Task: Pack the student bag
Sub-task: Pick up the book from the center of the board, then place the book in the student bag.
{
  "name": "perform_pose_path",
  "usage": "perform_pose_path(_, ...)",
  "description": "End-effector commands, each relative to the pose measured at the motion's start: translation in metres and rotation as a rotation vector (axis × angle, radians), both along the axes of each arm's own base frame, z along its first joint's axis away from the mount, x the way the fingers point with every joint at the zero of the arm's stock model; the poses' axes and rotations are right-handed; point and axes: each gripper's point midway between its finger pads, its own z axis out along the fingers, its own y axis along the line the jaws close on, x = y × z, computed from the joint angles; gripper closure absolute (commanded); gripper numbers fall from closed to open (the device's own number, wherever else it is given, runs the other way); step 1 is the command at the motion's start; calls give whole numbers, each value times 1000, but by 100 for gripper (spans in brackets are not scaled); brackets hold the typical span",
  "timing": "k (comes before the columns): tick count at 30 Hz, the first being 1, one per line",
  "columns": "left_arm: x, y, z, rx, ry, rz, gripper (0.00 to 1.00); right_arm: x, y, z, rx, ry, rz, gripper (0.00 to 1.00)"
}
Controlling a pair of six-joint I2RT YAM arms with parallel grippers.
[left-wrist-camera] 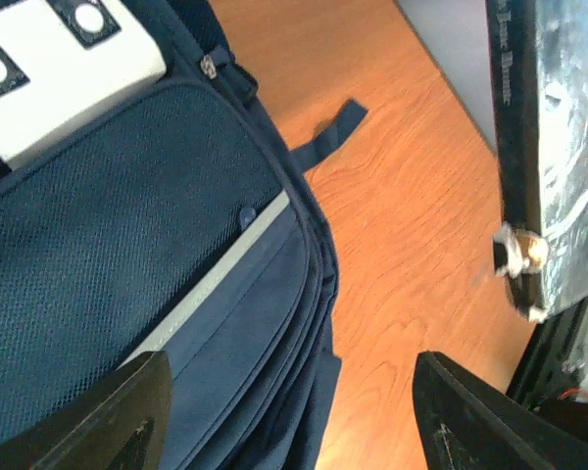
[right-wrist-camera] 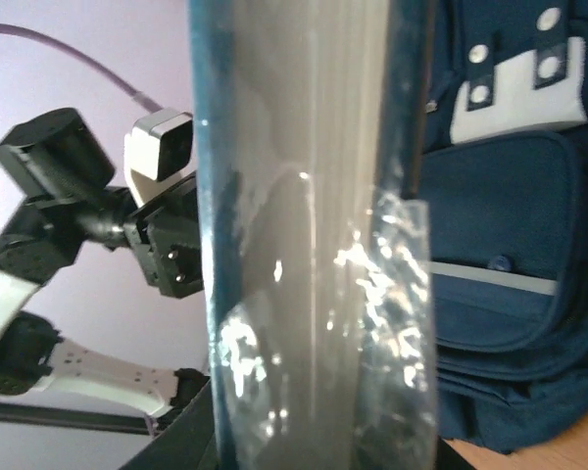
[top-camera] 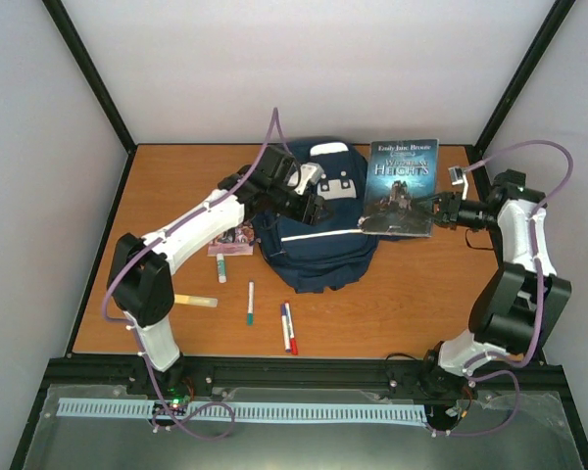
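The student bag (top-camera: 314,245) lies flat in the middle of the table: navy, with a thin white stripe and white patches. My left gripper (top-camera: 314,206) hovers over the bag's upper part, open. In the left wrist view its fingers (left-wrist-camera: 113,421) straddle the bag's right edge (left-wrist-camera: 255,323) with nothing between them. My right gripper (top-camera: 434,209) is shut on a plastic-wrapped book, "Wuthering Heights" (top-camera: 402,186), and holds it in the air just right of the bag. The right wrist view shows the book edge-on (right-wrist-camera: 314,245) with the bag (right-wrist-camera: 510,274) behind it.
Loose items lie on the table left of and in front of the bag: a pink packet (top-camera: 231,243), a white marker (top-camera: 221,267), a yellow stick (top-camera: 196,301), a green-capped pen (top-camera: 250,303), and red and blue pens (top-camera: 288,328). A bag strap (left-wrist-camera: 333,132) trails onto the wood.
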Motion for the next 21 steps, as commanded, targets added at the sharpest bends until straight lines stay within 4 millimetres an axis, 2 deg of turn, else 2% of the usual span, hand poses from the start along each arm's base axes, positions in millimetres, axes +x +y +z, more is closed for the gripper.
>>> perform_pose_path(1, -14, 1, 2, 126, -80, -68, 30, 6, -6, 38, -76, -98, -90, 97)
perform_pose_path(5, -24, -5, -12, 224, -111, -108, 31, 11, -17, 28, -229, -124, -174, 97)
perform_pose_path(11, -30, -14, -34, 405, -165, -143, 34, 11, -40, -9, -477, -181, -301, 97)
perform_pose_path(16, -42, -32, -55, 514, -210, -214, 36, 6, -51, -52, -532, -131, -323, 97)
perform_pose_path(21, -46, -44, -74, 594, -221, -257, 43, 4, -61, -58, -552, -135, -363, 97)
